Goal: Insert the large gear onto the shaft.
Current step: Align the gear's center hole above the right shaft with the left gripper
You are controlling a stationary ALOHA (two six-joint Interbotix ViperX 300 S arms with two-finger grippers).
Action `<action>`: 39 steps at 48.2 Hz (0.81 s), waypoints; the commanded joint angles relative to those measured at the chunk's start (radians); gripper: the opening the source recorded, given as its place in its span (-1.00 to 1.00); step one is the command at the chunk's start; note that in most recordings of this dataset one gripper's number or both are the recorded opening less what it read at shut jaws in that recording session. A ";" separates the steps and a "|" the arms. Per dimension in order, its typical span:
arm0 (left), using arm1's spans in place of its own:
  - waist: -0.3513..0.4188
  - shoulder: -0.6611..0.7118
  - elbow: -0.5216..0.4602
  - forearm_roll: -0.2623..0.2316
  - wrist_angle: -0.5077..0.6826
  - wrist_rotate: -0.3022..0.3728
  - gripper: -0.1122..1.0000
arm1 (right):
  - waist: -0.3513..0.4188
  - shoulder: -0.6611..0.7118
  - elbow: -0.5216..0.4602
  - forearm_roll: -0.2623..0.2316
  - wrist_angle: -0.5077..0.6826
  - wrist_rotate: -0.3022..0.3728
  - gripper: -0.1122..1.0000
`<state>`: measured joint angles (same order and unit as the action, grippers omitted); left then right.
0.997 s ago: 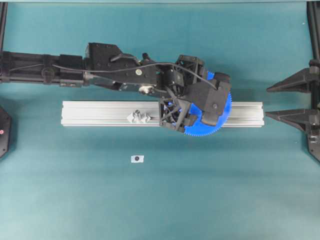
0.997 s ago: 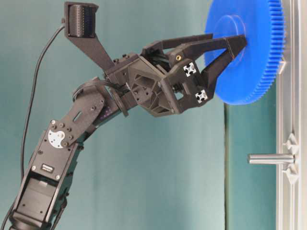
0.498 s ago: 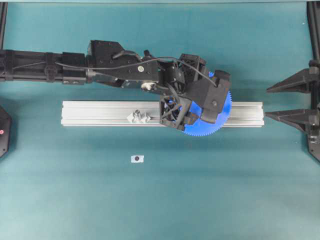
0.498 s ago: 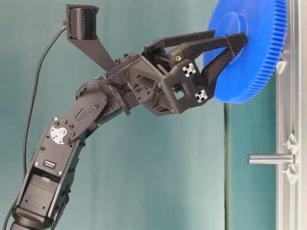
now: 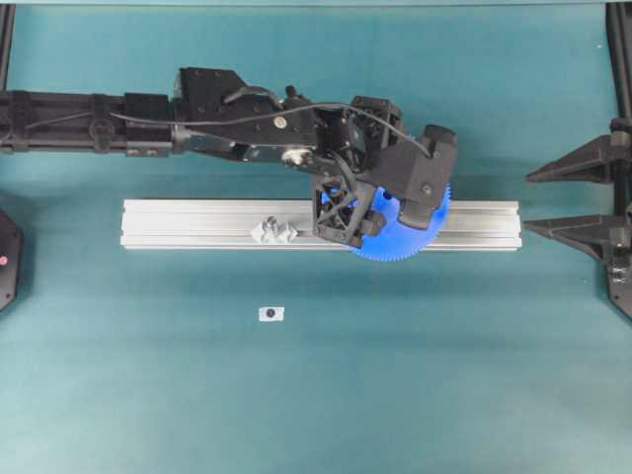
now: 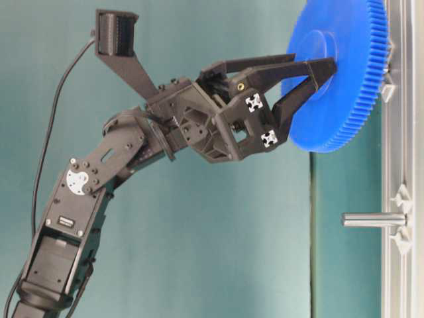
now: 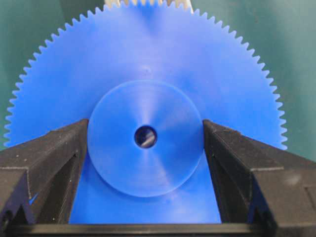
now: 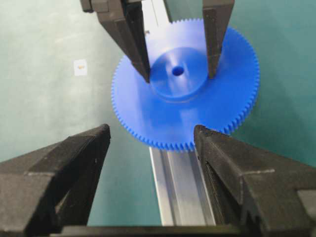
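Blue plastic, the large gear (image 6: 339,73) hangs over the aluminium rail (image 5: 197,224), its raised hub clamped between the left gripper (image 7: 145,143) fingers, right over the shaft's mount. At the table's right edge, the right gripper (image 8: 150,148) waits with jaws spread, empty.

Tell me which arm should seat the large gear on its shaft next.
Left. The left gripper already clamps the large gear by its hub, right above the rail. The right gripper hangs open and empty, off to the side.
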<state>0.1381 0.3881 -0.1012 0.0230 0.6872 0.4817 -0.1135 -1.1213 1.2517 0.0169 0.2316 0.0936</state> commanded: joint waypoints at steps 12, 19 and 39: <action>0.025 0.012 -0.038 0.006 0.009 -0.005 0.61 | -0.003 0.008 -0.014 -0.002 -0.011 0.009 0.56; 0.025 0.006 -0.026 0.006 0.041 -0.006 0.61 | -0.003 0.006 -0.014 -0.002 -0.011 0.009 0.56; 0.026 -0.017 0.002 0.006 0.051 -0.006 0.61 | -0.003 0.008 -0.011 -0.002 -0.009 0.011 0.56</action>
<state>0.1365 0.3958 -0.0982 0.0230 0.7286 0.4771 -0.1150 -1.1198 1.2517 0.0169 0.2301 0.0936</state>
